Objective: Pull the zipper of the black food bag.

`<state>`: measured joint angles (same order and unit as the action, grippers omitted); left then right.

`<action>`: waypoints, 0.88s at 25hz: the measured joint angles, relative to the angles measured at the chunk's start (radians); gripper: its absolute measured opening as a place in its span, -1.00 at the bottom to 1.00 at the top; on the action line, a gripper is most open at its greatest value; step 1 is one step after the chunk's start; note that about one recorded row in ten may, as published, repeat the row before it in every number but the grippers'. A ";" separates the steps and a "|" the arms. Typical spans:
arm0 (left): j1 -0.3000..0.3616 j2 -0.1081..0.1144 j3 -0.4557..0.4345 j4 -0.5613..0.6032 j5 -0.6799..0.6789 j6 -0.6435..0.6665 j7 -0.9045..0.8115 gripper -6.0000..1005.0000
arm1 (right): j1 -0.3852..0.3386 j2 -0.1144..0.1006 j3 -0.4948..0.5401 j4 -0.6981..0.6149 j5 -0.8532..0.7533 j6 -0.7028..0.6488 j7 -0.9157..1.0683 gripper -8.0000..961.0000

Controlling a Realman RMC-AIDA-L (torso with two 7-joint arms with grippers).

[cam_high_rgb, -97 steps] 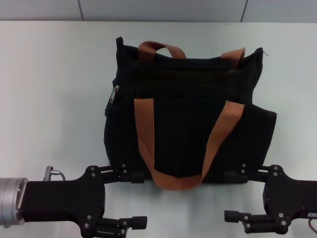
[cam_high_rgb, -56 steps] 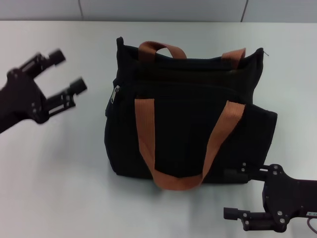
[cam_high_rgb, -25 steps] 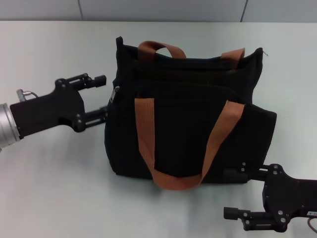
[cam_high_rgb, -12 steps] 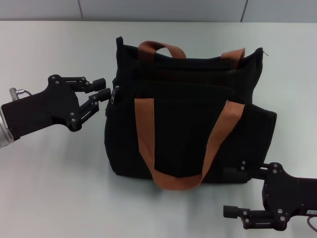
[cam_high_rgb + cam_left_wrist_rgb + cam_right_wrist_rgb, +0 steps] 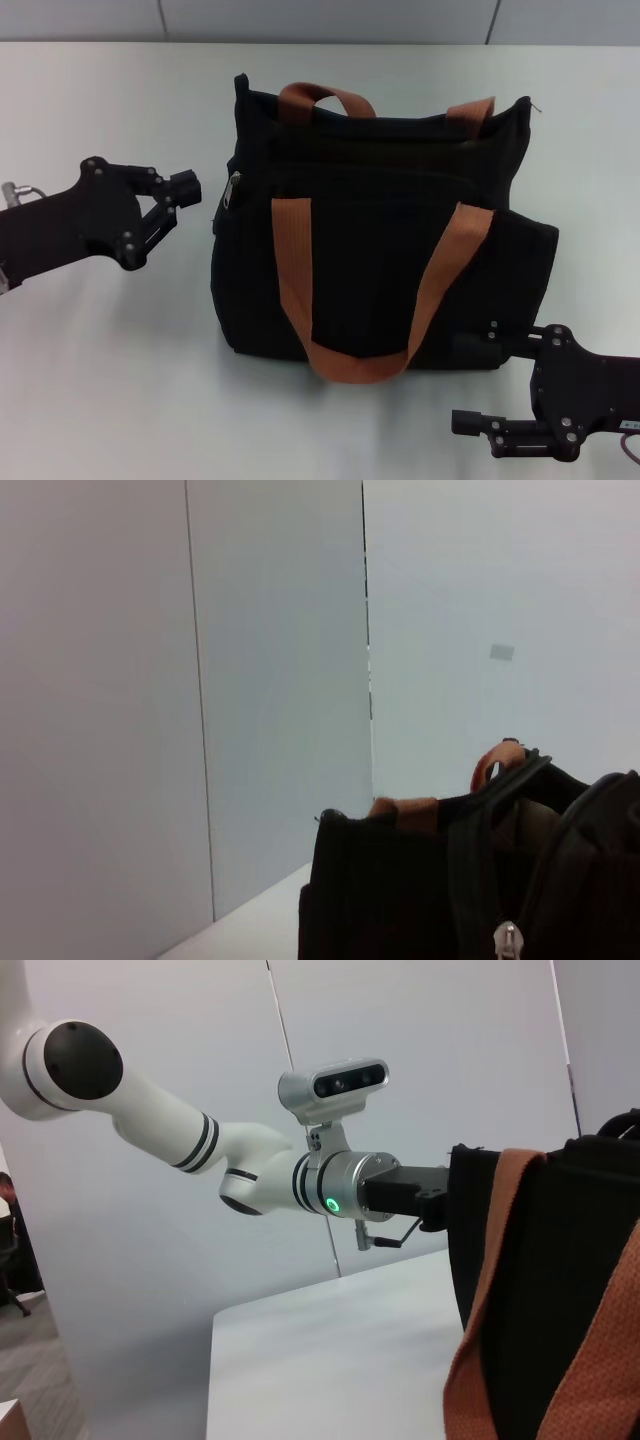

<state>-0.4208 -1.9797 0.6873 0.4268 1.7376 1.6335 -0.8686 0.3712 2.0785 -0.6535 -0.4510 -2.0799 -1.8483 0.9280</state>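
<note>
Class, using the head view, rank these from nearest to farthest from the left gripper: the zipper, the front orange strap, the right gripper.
From the left gripper:
1. The zipper, just beside it on the black food bag's left upper edge.
2. The front orange strap, hanging down the bag's front.
3. The right gripper, at the bag's lower right corner.
</note>
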 joint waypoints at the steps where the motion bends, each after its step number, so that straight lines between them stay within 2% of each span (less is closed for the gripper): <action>1: 0.000 0.000 0.000 0.000 0.000 0.000 0.000 -0.96 | 0.000 0.000 0.000 0.000 0.000 0.000 0.000 0.56; 6: 0.008 -0.003 0.002 0.000 0.001 -0.002 0.000 -0.95 | 0.000 0.000 0.000 0.000 0.000 0.002 0.005 0.56; 12: -0.026 -0.016 0.005 -0.001 0.055 -0.030 0.000 -0.63 | 0.000 0.000 0.002 0.000 0.000 0.003 0.009 0.56; 17: -0.052 -0.028 0.004 0.000 0.077 -0.090 0.001 -0.18 | 0.000 0.000 0.003 0.000 0.000 0.003 0.009 0.56; 20: -0.065 -0.034 0.005 0.006 0.082 -0.120 0.007 0.23 | 0.000 0.000 0.003 0.000 0.000 0.003 0.009 0.56; 22: -0.067 -0.036 0.005 0.013 0.083 -0.119 0.009 0.31 | 0.000 0.000 0.003 0.000 0.000 0.003 0.009 0.56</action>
<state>-0.4874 -2.0152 0.6918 0.4399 1.8203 1.5143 -0.8592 0.3711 2.0785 -0.6503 -0.4510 -2.0800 -1.8452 0.9373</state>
